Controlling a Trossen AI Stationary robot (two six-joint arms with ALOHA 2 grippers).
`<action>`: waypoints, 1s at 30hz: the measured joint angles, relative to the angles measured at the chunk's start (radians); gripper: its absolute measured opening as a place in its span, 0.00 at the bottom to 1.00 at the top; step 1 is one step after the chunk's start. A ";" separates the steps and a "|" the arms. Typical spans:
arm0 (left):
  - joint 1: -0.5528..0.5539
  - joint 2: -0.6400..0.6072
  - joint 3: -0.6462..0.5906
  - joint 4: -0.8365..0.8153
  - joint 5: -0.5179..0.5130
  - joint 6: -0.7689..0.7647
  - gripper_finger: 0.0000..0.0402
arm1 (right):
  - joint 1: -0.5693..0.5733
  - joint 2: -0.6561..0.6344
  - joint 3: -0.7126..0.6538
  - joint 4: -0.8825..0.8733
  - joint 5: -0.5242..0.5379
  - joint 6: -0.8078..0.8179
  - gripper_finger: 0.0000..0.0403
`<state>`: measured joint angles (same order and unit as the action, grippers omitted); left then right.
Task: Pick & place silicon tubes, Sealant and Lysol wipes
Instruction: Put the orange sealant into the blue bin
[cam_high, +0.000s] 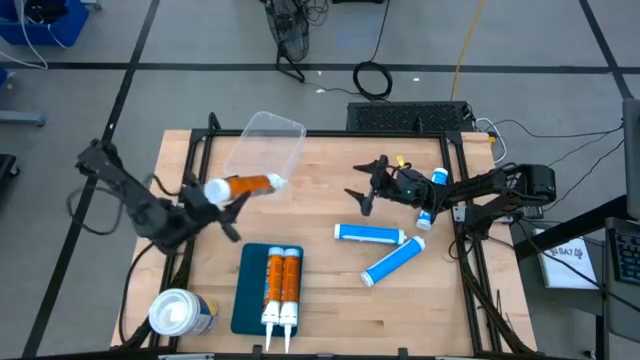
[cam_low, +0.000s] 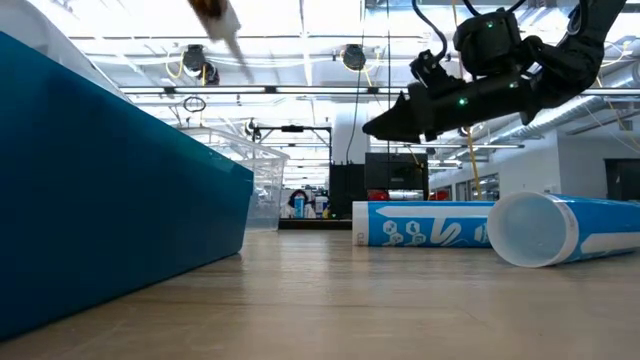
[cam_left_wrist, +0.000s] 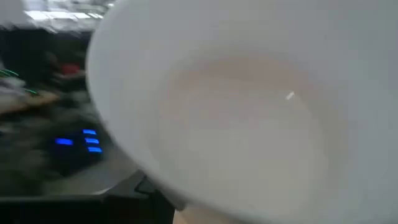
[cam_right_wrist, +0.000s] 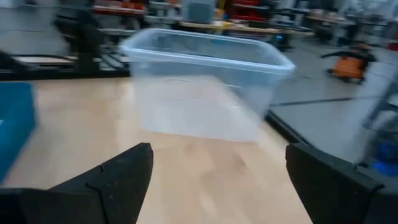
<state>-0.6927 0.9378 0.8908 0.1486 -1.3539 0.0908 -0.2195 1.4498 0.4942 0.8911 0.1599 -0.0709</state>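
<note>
At the near edge of the tabletop (cam_high: 330, 290) the Lysol wipes (cam_high: 180, 313) stand upright at the left corner, untouched. Just beside them lies the blue tray (cam_high: 252, 290) with two orange sealant tubes (cam_high: 282, 285) already laid side by side, nozzles toward the near edge.

A little farther in, the left pincer (cam_high: 213, 192) is closed on a third orange tube (cam_high: 245, 186), gripping it near its white end and holding it up off the wood — tilted, its nozzle pointing down and to the right. The step in hand looks like carrying this tube to its place. To do it well, I would keep the tube steady and the grip unchanged until it is over its target, line it up parallel with the two already in the tray if that is where it goes, lower it fully and only then release, so it neither rolls nor knocks its neighbours.

On the right side two blue-and-white tubes (cam_high: 370, 234) lie loose on the wood, near each other, with a third by the right arm. Beyond them the right pincer (cam_high: 365, 190) hovers above the tabletop with jaws spread wide and empty — best left waiting there, well apart from the left arm's path.
</note>
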 joint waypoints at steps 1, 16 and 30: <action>-0.014 -0.013 0.026 -0.051 0.053 -0.062 0.51 | 0.000 0.000 0.000 -0.005 0.015 0.004 0.86; 0.212 0.303 0.506 -1.128 1.146 -0.815 0.51 | 0.000 0.000 -0.001 -0.028 0.023 0.031 0.86; 0.239 0.509 0.589 -1.260 1.201 -1.235 0.51 | 0.000 0.000 -0.001 -0.056 0.023 0.032 0.86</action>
<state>-0.4535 1.4465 1.4799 -1.1112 -0.1533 -1.1441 -0.2192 1.4494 0.4934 0.8347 0.1825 -0.0391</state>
